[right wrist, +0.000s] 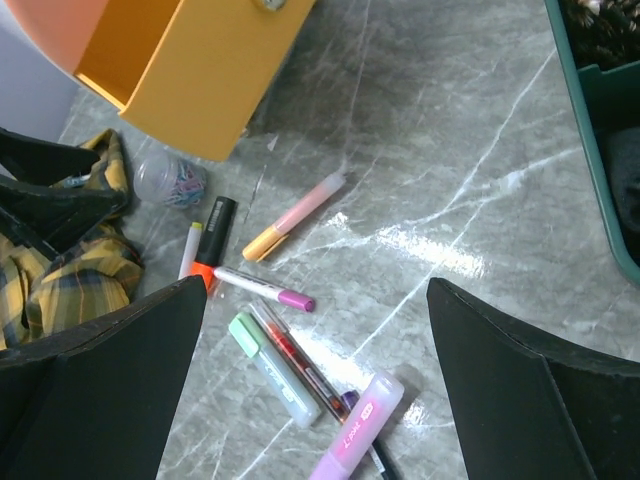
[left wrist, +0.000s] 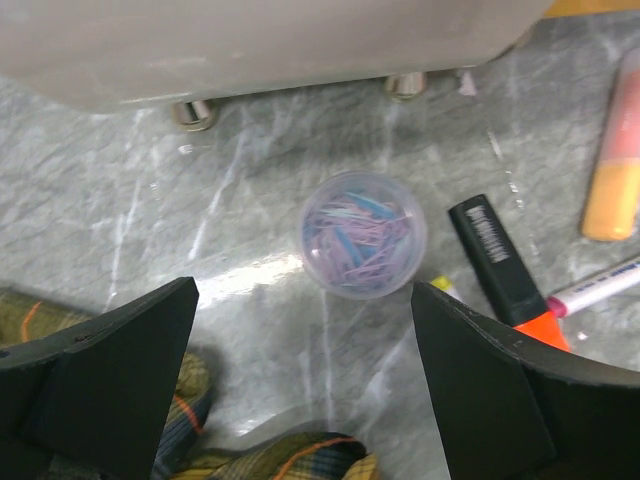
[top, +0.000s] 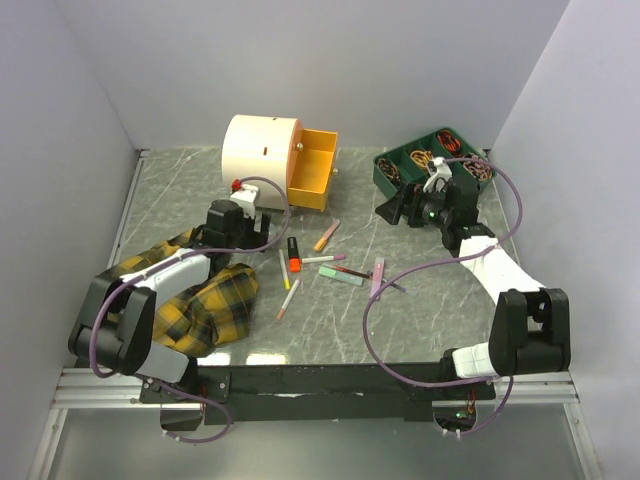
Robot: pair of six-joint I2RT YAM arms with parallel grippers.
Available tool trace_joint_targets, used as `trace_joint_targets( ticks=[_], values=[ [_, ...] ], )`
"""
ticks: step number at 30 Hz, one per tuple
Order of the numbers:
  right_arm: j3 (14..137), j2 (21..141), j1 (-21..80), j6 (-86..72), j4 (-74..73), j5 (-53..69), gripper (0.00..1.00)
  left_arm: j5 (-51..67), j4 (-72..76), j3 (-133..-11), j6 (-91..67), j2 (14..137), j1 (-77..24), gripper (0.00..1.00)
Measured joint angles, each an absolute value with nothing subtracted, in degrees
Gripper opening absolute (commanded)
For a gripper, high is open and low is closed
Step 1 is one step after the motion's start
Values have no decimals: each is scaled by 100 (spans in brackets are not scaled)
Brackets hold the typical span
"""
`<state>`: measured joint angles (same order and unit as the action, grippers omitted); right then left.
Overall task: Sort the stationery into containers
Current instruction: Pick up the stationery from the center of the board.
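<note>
The cream drum chest (top: 258,148) stands at the back with its orange drawer (top: 312,170) pulled out and nothing visible inside. My left gripper (left wrist: 305,300) hangs open just short of a small clear round pot (left wrist: 362,233) of pastel clips near the chest's feet. Further right, over the loose stationery, my right gripper (right wrist: 318,300) is open and holds nothing. Below it lie a pink-orange marker (right wrist: 295,215), an orange-black highlighter (right wrist: 212,235), a purple-capped white pen (right wrist: 265,288), a green highlighter (right wrist: 272,370), a red pen (right wrist: 300,365) and a purple highlighter (right wrist: 358,428).
A yellow-black plaid cloth (top: 215,300) lies bunched at the left, under and behind the left arm. A green compartment tray (top: 383,178) with dark odds and ends stands at the back right, beside the right gripper (top: 405,210). Two thin pens (top: 288,298) lie near the cloth.
</note>
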<state>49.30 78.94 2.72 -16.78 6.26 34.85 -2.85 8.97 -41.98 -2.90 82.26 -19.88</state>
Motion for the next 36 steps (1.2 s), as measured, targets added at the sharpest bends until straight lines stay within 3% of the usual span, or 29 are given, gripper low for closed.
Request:
trace_joint_targets(
  ticks=[25,29,33,36],
  values=[
    [4672,7856,137,-1737,1022,3489,100,-139,834,-4678,-364,9035,-2287,91],
    [4665,7856,121,-1763,1031,3487,100,-141,794,-4759,-364,9155,-2296,83],
    [4665,7859,110,-1778,1033,3487,100,-141,735,-4783,-373,9177,-2296,61],
    [4652,7859,93,-1809,1050,3487,100,-134,720,-4792,-357,9177,-2298,58]
  ],
)
